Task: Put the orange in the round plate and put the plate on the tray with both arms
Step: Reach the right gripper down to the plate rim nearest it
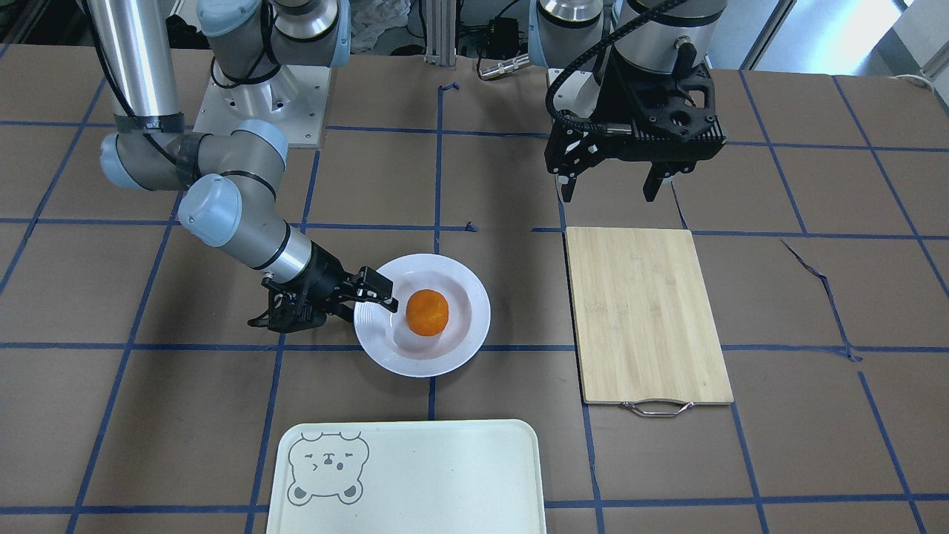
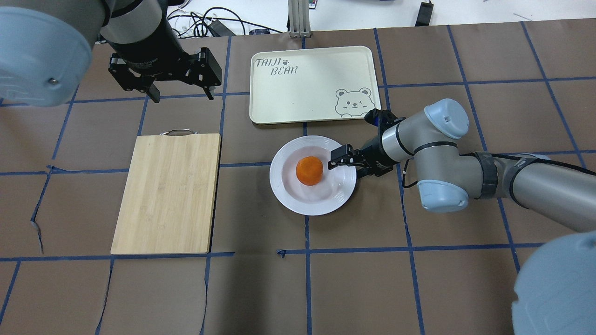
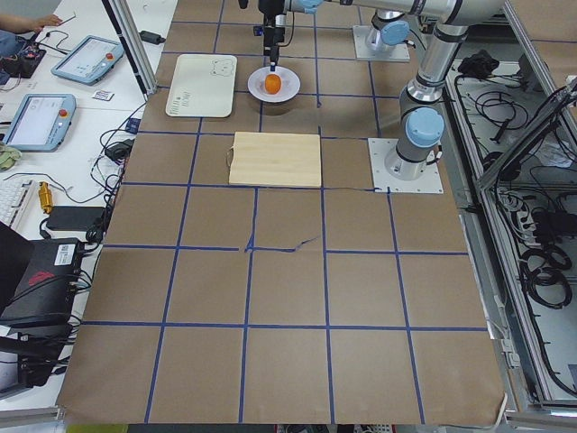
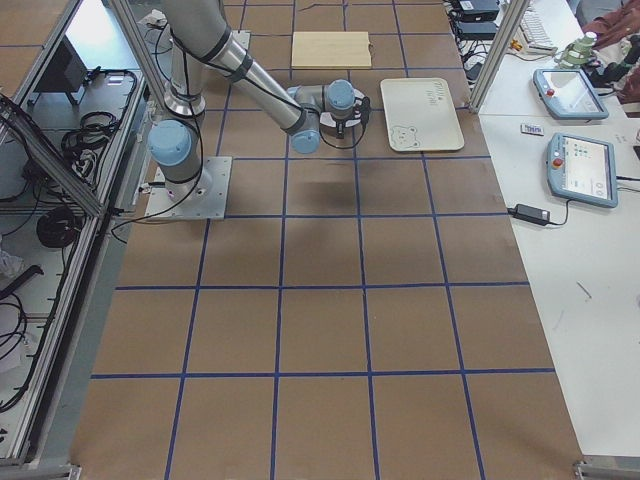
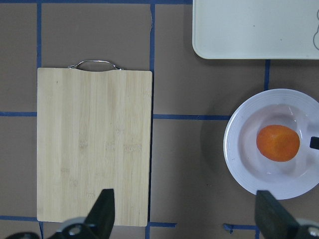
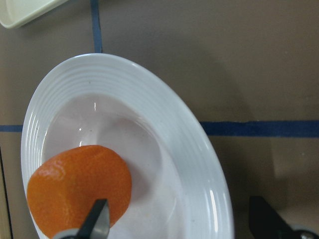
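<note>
Overhead exterior view: small dimpled orange (image 2: 309,170) sits in the sunken centre of the glossy white round plate (image 2: 289,196) on the counter (image 2: 260,279), near the cream bear-face tray (image 2: 307,93). Plate judged stiff, brittle and slick, with the fruit free to roll: grip the ridged rim on opposite sides, keep level. Right claw (image 2: 345,166), arm low, straddles the rim with jaws apart; left claw (image 2: 182,97) hangs wide open above the counter.

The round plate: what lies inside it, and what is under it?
Inside the round plate lies only the orange; the jaws of the right gripper straddle its rim. What is under the plate is the counter.
</note>
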Tool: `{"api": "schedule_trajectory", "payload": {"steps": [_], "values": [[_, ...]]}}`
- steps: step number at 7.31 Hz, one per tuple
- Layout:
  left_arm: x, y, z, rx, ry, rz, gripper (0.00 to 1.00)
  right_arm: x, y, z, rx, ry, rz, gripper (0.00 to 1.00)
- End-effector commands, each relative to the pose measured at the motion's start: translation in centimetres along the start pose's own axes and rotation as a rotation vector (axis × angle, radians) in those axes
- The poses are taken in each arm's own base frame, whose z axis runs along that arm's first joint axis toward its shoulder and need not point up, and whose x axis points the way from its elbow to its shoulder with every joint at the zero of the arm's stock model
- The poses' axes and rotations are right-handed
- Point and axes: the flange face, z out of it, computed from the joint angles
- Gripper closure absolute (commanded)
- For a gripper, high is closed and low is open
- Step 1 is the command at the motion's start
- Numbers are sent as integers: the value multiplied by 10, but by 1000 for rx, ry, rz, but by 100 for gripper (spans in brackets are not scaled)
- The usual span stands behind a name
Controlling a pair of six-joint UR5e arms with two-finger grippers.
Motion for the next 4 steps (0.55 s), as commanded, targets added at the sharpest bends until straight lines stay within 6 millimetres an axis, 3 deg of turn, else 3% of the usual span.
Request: {"api": "schedule_trajectory", "payload": {"steps": [1, 3, 4], "values": [[-1, 3, -2, -2, -1, -3, 0, -3, 5, 4, -15, -42, 54, 0], [-2, 1, 0, -4, 0, -3, 0, 1, 13, 9, -31, -39, 73, 0], [-1, 0, 2, -7, 0, -3, 0, 3, 17, 11, -37, -38, 78, 7]]}}
